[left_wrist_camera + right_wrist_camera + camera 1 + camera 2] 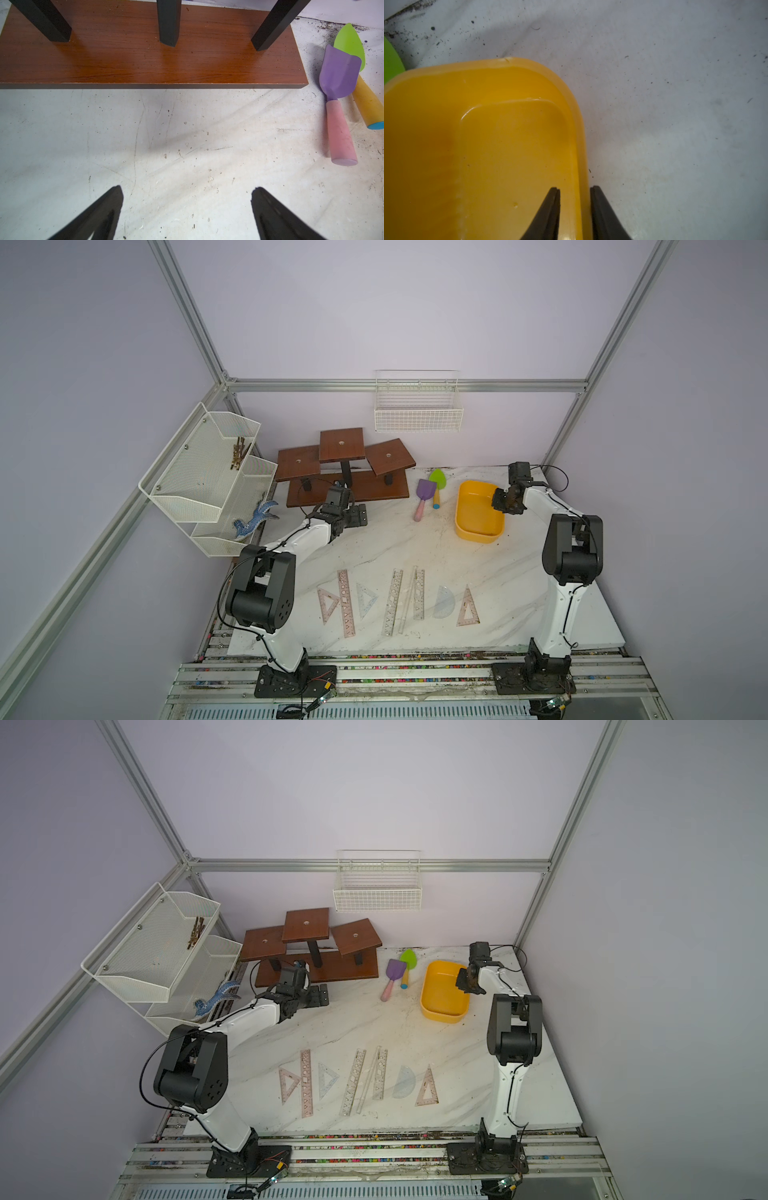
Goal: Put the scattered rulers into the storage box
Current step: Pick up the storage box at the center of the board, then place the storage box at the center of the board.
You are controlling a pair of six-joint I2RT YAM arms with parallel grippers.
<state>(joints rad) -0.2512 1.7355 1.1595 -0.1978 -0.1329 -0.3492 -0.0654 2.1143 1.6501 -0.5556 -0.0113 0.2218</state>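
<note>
L hand (pixel 187 189): jaws at full width, holding nothing. Hovers over bare tabletop (pixel 395 539), just short of wooden stand (pixel 376 489). Prob. parked out of the way. Mesh rack (pixel 199 485) sits off to its outer side and has no part in this.

Rulers (pixel 392 601): eight, flat in a row on the tabletop, well behind both hands, nearer the arm bases, btwn the arms. L to R: pink set square (pixel 328 605), pink stencil ruler (pixel 345 603), clear set square (pixel 366 598), three straight pcs, protractor (pixel 442 603), second pink set square (pixel 468 608). None in box yet.

Toy shovels (pixel 426 491): purple blade over green, just beyond box on the side away from R hand. Not task items. Would snag if box slid that way.

Storage box (pixel 478 536): yellow, empty, far from the rulers. R hand (pixel 575 188) straddles its near wall, one finger inside, one outside, jaws narrow. Still closing on the wall, not pinched yet. My read: the grip is to drag box toward the ruler row, and that lane is bare. Thin flat pcs = awkward pick later.
</note>
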